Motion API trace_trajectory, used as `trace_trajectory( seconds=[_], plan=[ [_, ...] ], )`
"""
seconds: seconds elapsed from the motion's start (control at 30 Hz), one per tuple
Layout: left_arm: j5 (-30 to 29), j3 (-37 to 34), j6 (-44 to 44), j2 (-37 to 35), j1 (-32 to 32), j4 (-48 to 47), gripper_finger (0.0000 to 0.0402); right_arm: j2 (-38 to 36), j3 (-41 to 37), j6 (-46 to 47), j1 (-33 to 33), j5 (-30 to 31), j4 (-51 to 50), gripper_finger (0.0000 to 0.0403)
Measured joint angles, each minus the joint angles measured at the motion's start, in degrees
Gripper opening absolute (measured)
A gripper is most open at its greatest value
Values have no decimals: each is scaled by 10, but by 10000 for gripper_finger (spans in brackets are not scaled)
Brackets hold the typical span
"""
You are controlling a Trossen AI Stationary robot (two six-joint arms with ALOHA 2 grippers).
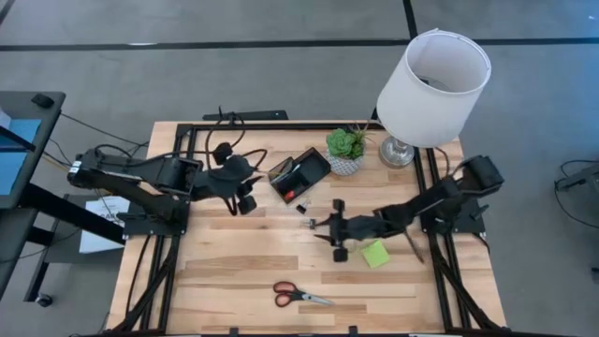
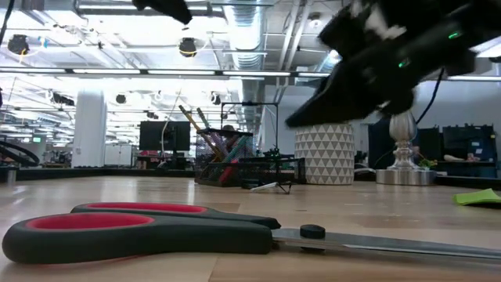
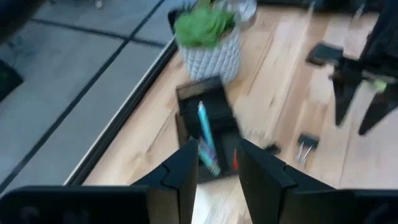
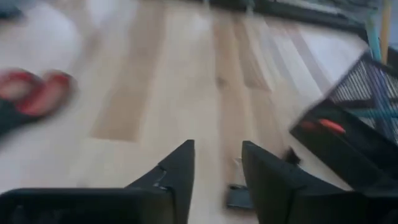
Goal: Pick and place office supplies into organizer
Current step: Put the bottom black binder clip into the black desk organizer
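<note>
The black organizer (image 1: 299,177) sits toward the back of the table, just left of the plant, and a teal pen (image 3: 204,132) lies in it with an orange item (image 4: 324,126). My left gripper (image 3: 217,146) is open just left of the organizer (image 3: 205,121), touching nothing. My right gripper (image 1: 318,225) is open and hovers low over the table near the organizer's front right corner. A small black binder clip (image 4: 239,196) lies on the wood below its fingers. The red-handled scissors (image 1: 298,296) lie flat near the front edge. The lime-green sticky pad (image 1: 374,254) lies beside the right arm.
A potted plant (image 1: 344,150) stands just to the right of the organizer, and a white-shaded lamp (image 1: 432,89) rises at the far right corner. In the low view the scissors (image 2: 156,231) fill the foreground. Bare wood lies between the scissors and the organizer.
</note>
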Motion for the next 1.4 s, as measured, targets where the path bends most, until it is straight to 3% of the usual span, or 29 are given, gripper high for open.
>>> trace_trajectory(
  seconds=[0.3,0.53,0.8,1.4],
  plan=[
    [-47,0,-34,22,0,-50,105,101,25,22,-61,-28,12,212],
    [-38,0,-36,26,0,-53,105,125,26,47,-104,-132,69,205],
    [-13,0,-36,28,0,-55,105,125,26,59,-137,-190,38,197],
    [-10,0,-37,29,0,-55,105,123,25,33,-109,-191,4,250]
  ],
)
